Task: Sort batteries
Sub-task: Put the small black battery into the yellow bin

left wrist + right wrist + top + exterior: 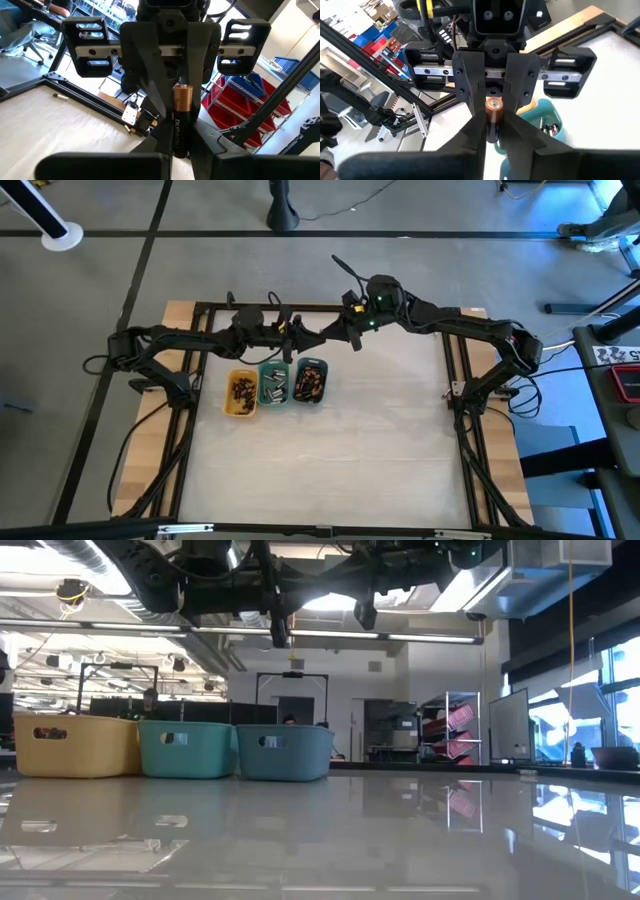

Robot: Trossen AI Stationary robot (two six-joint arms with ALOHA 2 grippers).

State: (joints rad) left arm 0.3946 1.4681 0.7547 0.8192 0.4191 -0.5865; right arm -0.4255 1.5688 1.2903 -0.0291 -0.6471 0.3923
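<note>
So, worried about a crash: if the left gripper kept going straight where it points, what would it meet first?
The right gripper, facing it head-on just past the battery held in the left gripper fingers; depth is unclear.

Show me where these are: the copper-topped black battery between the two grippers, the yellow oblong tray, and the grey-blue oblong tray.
Copper-topped black battery (182, 120): left wrist view, point on its copper end.
Yellow oblong tray (75, 745): low view, point on its front wall.
Grey-blue oblong tray (285, 752): low view, point on its front wall.

Yellow tray (241, 394), green tray (274, 385) and grey-blue tray (310, 381) side by side on the surface (350, 450), batteries (309, 380) inside, both arms meeting above the trays' far side.
</note>
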